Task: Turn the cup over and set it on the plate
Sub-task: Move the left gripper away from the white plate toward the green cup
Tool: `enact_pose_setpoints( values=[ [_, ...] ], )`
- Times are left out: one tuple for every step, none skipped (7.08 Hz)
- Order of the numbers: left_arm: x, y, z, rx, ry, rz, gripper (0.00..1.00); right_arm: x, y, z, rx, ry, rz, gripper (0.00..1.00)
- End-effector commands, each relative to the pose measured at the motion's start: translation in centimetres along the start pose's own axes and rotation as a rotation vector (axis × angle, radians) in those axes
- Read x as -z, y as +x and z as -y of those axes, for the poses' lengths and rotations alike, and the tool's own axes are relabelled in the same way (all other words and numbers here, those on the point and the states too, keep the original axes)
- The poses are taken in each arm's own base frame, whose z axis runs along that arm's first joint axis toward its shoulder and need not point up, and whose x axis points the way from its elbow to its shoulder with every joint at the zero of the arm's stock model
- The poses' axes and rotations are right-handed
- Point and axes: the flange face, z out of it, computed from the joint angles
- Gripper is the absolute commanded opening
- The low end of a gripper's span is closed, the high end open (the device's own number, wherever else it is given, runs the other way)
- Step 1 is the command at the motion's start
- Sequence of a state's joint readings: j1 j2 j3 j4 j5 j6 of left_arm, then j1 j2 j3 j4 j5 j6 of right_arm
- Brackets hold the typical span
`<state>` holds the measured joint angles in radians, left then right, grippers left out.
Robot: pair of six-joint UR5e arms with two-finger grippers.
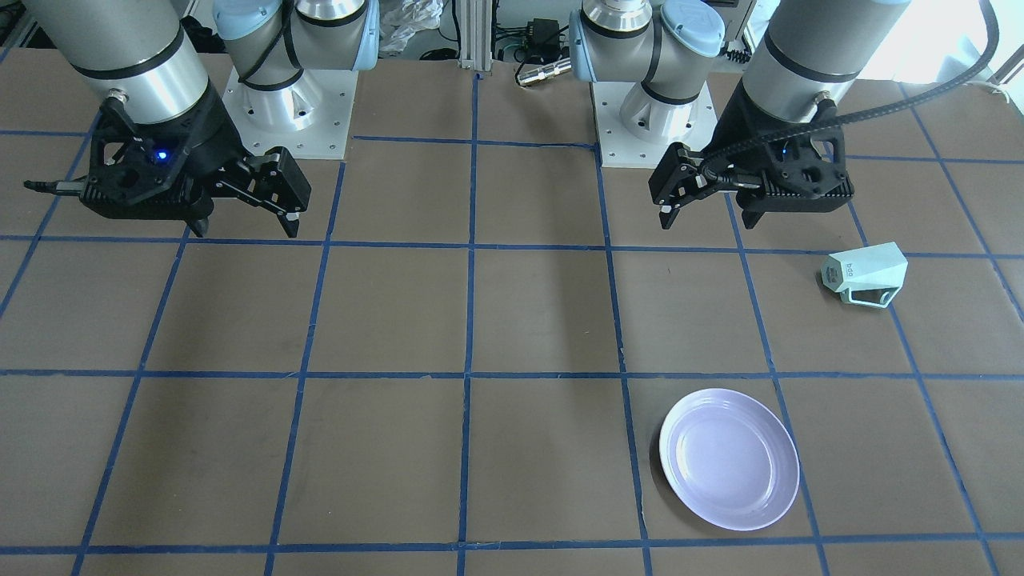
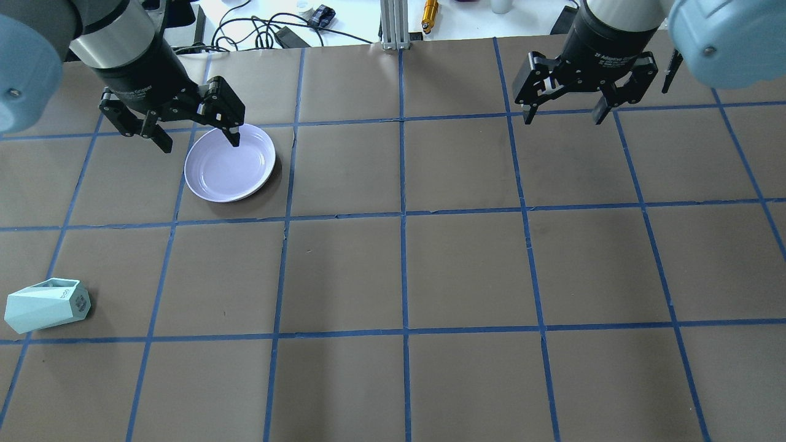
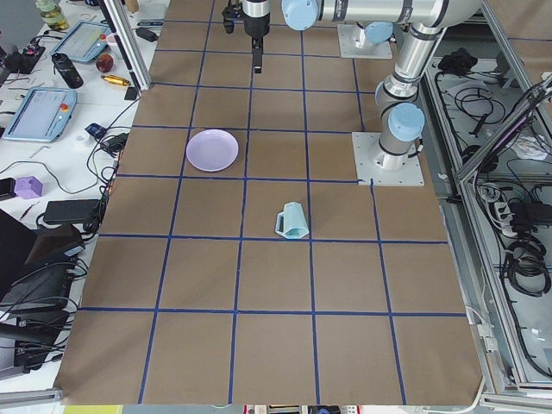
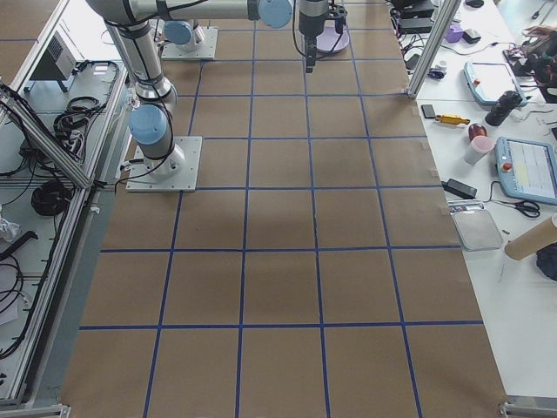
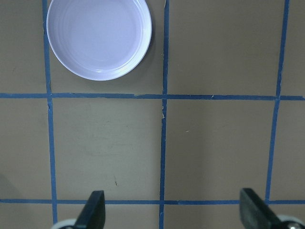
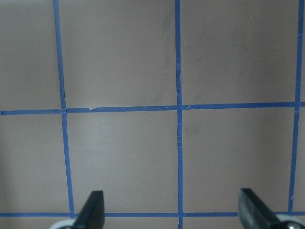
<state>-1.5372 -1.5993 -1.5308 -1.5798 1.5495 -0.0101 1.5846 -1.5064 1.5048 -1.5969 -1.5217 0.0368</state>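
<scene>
I've got the cup lying on its side well apart from the plate; left gripper and right gripper both spread wide.

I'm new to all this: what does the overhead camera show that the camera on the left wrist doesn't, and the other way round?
Only overhead: the cup, lying on its side at lower left, and the right fingers, spread open above the table. Only the left wrist: the plate uncovered, though cut off at the top; overhead, one of the left fingers overlaps it. Both: the plate, the open left fingers, the brown table with blue tape lines.
</scene>
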Motion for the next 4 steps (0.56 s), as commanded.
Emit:
enact_pose_setpoints(
  values=[
    [0.22,0.13,0.54,0.015,-0.002,0.003,1.00,0.00,0.00,0.00,0.000,0.000,0.000,1.00],
    [0.22,0.19,0.46,0.013,-0.002,0.004,1.00,0.00,0.00,0.00,0.000,0.000,0.000,1.00],
    [0.22,0.18,0.46,0.013,-0.002,0.006,1.00,0.00,0.00,0.00,0.000,0.000,0.000,1.00],
    [0.22,0.16,0.46,0.010,-0.002,0.007,1.00,0.00,0.00,0.00,0.000,0.000,0.000,1.00]
  ],
)
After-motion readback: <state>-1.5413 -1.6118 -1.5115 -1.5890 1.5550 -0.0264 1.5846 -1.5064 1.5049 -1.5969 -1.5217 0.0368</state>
